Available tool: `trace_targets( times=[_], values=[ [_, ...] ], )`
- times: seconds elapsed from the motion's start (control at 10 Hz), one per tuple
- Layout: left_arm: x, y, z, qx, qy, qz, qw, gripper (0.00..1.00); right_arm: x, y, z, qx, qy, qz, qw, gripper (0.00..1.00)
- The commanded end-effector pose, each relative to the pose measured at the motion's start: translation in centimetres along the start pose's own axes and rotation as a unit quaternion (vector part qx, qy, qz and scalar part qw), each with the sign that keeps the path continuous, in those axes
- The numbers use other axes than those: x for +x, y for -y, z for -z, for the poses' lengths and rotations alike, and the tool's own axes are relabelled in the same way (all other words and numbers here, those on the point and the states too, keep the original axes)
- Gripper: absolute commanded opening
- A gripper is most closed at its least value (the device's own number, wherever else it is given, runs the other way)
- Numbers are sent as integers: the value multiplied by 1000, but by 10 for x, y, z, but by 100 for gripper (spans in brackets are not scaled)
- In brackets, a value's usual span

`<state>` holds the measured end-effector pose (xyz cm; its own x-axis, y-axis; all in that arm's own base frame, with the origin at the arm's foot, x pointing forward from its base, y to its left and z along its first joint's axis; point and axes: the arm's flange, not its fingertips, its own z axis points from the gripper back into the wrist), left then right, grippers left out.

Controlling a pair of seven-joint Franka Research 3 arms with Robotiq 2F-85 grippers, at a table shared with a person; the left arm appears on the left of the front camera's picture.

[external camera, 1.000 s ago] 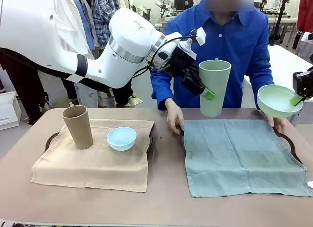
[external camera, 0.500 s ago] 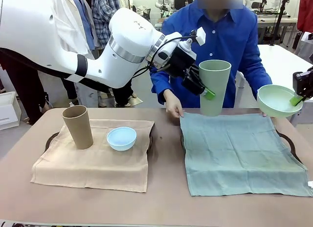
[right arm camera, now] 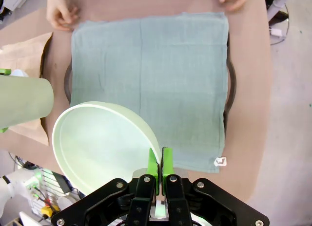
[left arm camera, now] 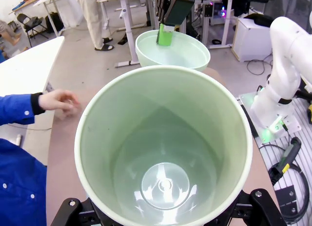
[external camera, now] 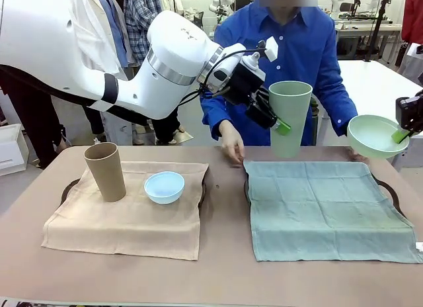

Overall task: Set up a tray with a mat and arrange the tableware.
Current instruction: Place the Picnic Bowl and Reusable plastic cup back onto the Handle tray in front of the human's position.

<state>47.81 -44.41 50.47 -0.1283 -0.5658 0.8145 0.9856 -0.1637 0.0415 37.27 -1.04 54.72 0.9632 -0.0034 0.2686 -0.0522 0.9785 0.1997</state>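
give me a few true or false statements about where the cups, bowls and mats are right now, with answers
1. The left gripper holds the pale green cup in the air above the table. True.
2. The tan cup lies on its side on the green mat. False: it stands upright on the tan mat.
3. The right gripper is shut on the rim of the pale green bowl. True.
4. The light blue bowl sits on the green mat. False: it rests on the tan mat, beside the tan cup.
5. The green mat already carries a cup and a bowl. False: nothing rests on it; the person's hand is at its far corner.
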Motion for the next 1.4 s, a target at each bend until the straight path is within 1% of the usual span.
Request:
trace_targets(
  times=[0.0, 0.3, 0.4, 0.5, 0.6, 0.8, 0.9, 1.1, 1.3],
  values=[
    [1, 0, -2, -3, 6, 1, 1000, 0, 1, 0, -2, 0, 2, 0, 1000, 0],
    [1, 0, -2, -3, 6, 1, 1000, 0, 1, 0, -2, 0, 2, 0, 1000, 0],
    [0, 0, 0, 0, 0, 0, 1000, 85, 0, 0, 0, 0, 0, 0, 1000, 4],
    [-11, -1, 8, -13, -4, 8, 1000, 85, 4, 3, 15, -10, -7, -8, 1000, 4],
    [-22, -4, 19, -27, 7, 8, 1000, 85, 9, 8, 28, -21, -11, -14, 1000, 4],
    [-44, -9, 45, -60, -18, -2, 998, 85, 20, 14, 60, -28, -15, -17, 999, 4],
    [-52, -13, 55, -70, -16, 1, 997, 85, 24, 17, 77, -35, -20, -26, 999, 4],
    [-67, -21, 68, -74, 1, 8, 997, 85, 28, 22, 107, -38, -31, -34, 998, 4],
    [-76, -31, 69, -59, 10, 38, 998, 85, 34, 25, 127, -27, -30, -35, 999, 4]
  ],
)
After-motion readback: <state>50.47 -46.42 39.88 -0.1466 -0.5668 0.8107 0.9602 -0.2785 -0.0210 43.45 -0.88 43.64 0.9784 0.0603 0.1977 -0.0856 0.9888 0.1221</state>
